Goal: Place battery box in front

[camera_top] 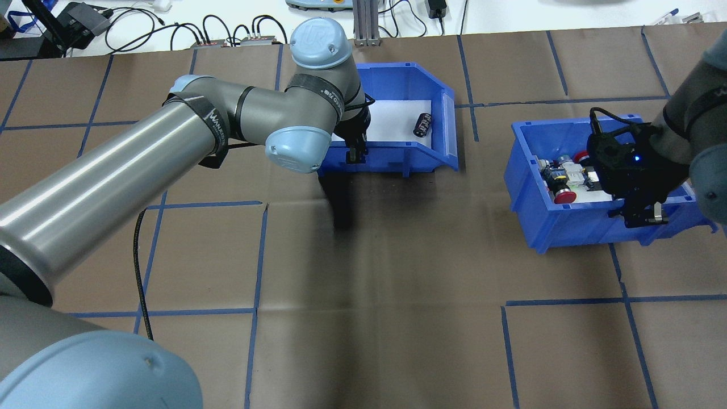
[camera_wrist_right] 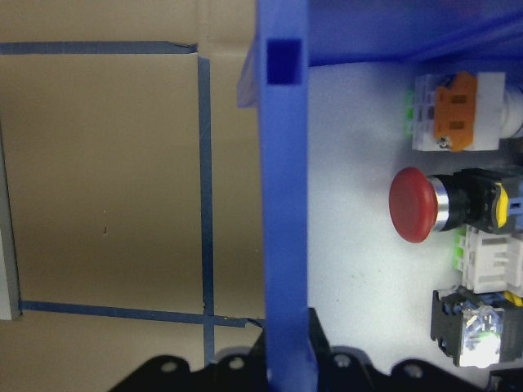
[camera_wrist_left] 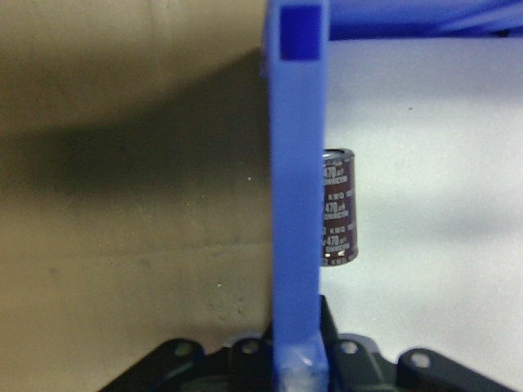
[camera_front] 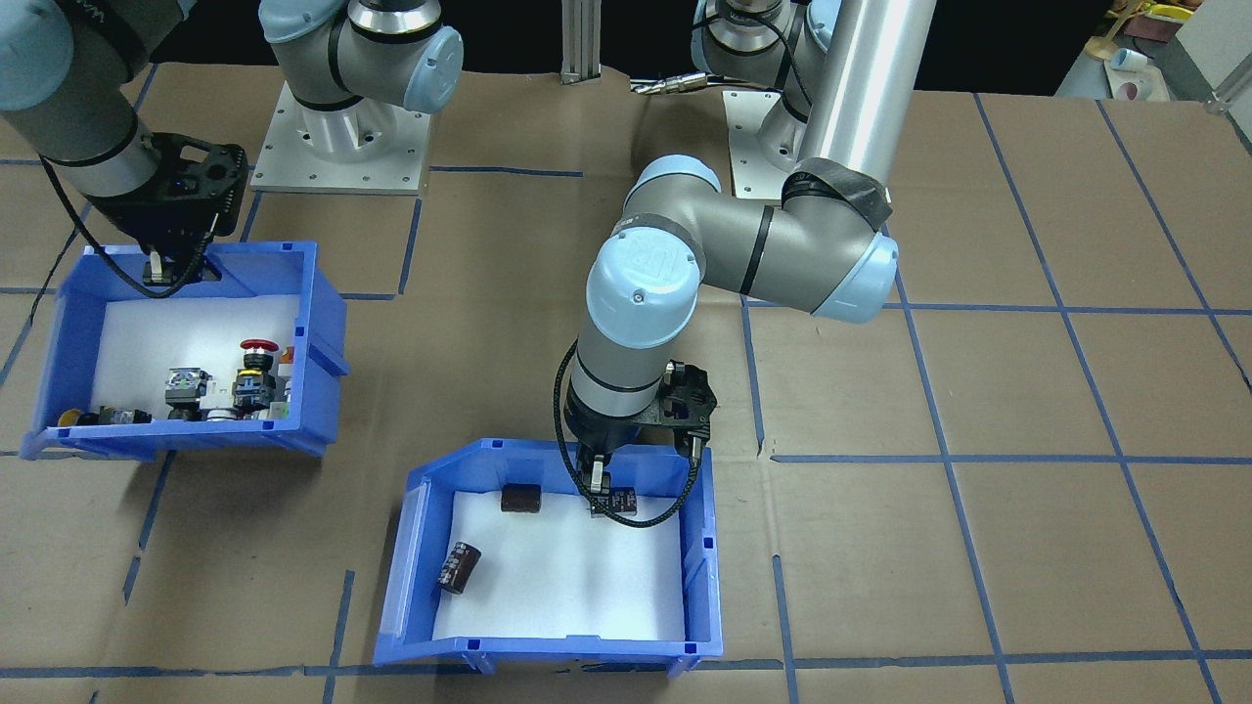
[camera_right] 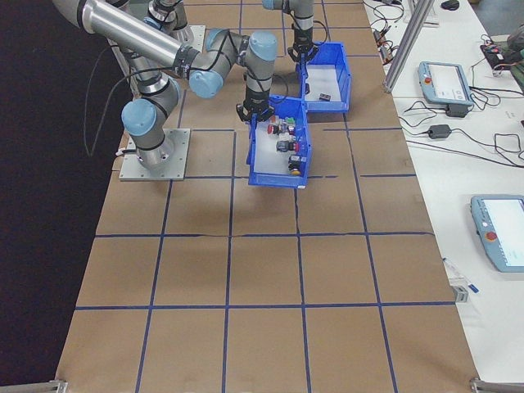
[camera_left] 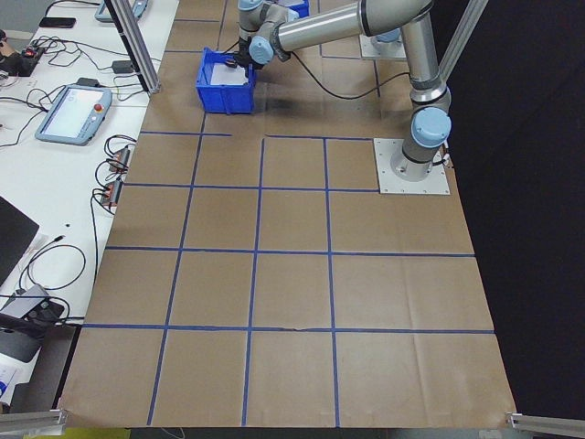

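One blue bin sits on the brown paper-covered table (camera_front: 978, 391) and another is held above it, each with a gripper at its rear wall. The left gripper (camera_front: 599, 481) reaches straight down at the robot-side wall of the battery box (camera_front: 699, 548), one finger (camera_front: 597, 479) inside and the other outside; the wrist view shows that wall (camera_wrist_left: 296, 204) running up between the fingers, which are closed on it. The left arm (camera_front: 743, 244) extends from its base, bends at the elbow, and its wrist points downward. In the front-facing view the battery box lies at 6 o'clock of the table, on the operators' side, its low cut-away side facing left. On its white liner (camera_front: 567, 577) lie dark cylinders (camera_front: 458, 567): one at 9 o'clock, one at 11 o'clock, one at 12 o'clock just beside the inner finger. The right gripper (camera_front: 156, 269) likewise straddles and clamps the rear wall (camera_wrist_right: 283, 204) of the second bin (camera_front: 323, 323), at 9 o'clock, which holds a red push-button (camera_wrist_right: 415, 204) and other switches.
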`<state>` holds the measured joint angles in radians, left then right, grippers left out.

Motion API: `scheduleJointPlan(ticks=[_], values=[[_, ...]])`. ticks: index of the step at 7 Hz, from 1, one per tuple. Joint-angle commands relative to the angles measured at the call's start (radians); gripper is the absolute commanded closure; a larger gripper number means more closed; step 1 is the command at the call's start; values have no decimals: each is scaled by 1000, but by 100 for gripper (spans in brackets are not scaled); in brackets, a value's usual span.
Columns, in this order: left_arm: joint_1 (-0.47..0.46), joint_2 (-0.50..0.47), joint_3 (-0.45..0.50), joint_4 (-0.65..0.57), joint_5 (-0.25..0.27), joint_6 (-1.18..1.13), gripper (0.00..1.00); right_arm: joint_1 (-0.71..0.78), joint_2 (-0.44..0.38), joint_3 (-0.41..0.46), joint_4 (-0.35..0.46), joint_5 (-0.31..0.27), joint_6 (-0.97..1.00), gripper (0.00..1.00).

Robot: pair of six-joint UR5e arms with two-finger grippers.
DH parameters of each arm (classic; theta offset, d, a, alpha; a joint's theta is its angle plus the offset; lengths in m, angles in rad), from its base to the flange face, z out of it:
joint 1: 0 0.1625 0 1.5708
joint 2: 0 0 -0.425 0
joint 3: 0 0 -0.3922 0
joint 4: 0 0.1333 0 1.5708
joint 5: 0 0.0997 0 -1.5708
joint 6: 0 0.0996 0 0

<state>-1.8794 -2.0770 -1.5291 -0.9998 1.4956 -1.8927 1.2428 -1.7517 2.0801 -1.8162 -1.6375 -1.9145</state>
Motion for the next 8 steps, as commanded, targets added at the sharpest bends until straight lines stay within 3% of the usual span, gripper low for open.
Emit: scheduleJointPlan(ticks=[1, 3, 4, 6, 8], values=[[5, 8, 4, -74, 2, -17, 1, 1, -119, 90, -8, -1, 6, 92], [9, 52, 26, -168, 0, 4, 1, 16, -149, 113, 8, 5, 88, 92], [26, 104, 61, -286, 0, 111, 1, 48, -150, 114, 8, 5, 103, 92], [87, 196, 109, -481, 11, 435, 1, 137, -166, 126, 9, 4, 184, 91], [118, 292, 101, -493, 64, 829, 1, 246, -184, 156, 0, 7, 317, 91]])
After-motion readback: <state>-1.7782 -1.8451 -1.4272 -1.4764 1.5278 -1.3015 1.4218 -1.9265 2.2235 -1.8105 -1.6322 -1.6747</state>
